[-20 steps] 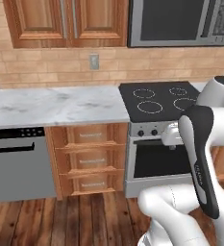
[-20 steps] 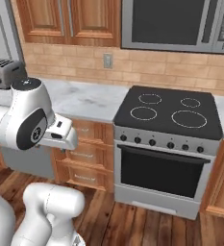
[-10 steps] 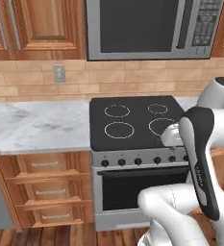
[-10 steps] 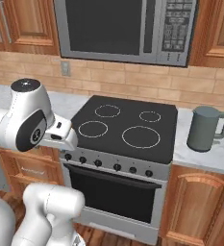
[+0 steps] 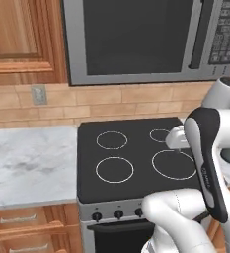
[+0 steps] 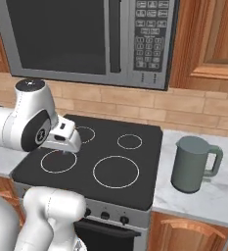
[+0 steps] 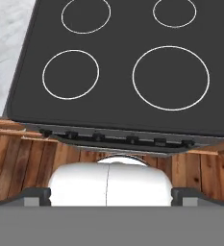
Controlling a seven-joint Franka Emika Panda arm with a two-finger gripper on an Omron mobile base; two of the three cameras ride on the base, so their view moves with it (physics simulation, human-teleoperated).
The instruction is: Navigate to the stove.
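Since the stove (image 5: 136,163) already sits almost square ahead of the base, with its black cooktop spread across the middle of both base views and its row of knobs (image 7: 116,138) running along the near edge in the hand view, the step in hand looks like the last bit of the approach, and doing it well is a matter of stopping cleanly, not of covering more ground. From the left base view the cooktop lies from centre toward 4 o'clock, with the marble counter (image 5: 30,165) at 9 o'clock and the microwave (image 5: 146,39) at 12. In the right base view a grey kettle (image 6: 193,164) stands on the counter at 3 o'clock, just beside the stove, so any sideways correction should be small and keep the arm away from it. The hand is open; it carries nothing visible. I judge the task nearly complete.
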